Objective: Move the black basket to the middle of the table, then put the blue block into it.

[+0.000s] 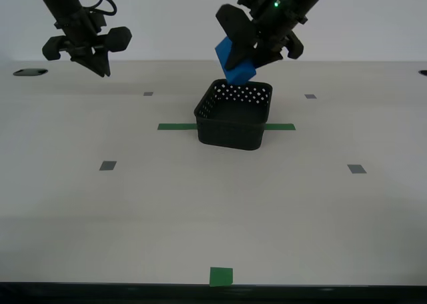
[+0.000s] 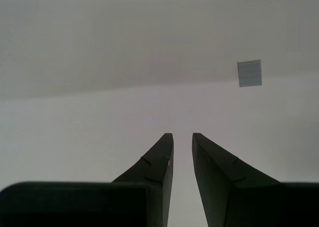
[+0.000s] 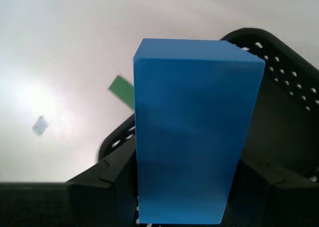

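A plain white wall stands behind a wide pale bench (image 1: 60, 204) marked with a green tape strip (image 1: 175, 126), a few small grey squares (image 1: 107, 165) and a green square (image 1: 221, 276) at the near edge. The black basket (image 1: 233, 117) sits on the tape strip near the middle of the bench, so the first half of the job looks done, and the step in hand is the drop. My first end effector (image 1: 248, 51) is clamped on the blue block (image 1: 235, 63), which hangs tilted in the air just above the basket's far rim, toward its far-left corner in the exterior view; the first wrist view shows the blue block (image 3: 192, 137) pinched between both jaws with the black basket (image 3: 279, 87) open beyond it. I judge the next move calls for a short shift toward the basket's centre and a little descent before letting go, since the block's lower corner is close to the rim and could catch or tip out over the far side. My second end effector (image 2: 182, 152) hangs high toward the far-left corner of the bench, holding nothing, its jaws slightly apart with a narrow gap between the tips. The bench around the basket is bare on all sides, leaving free room.
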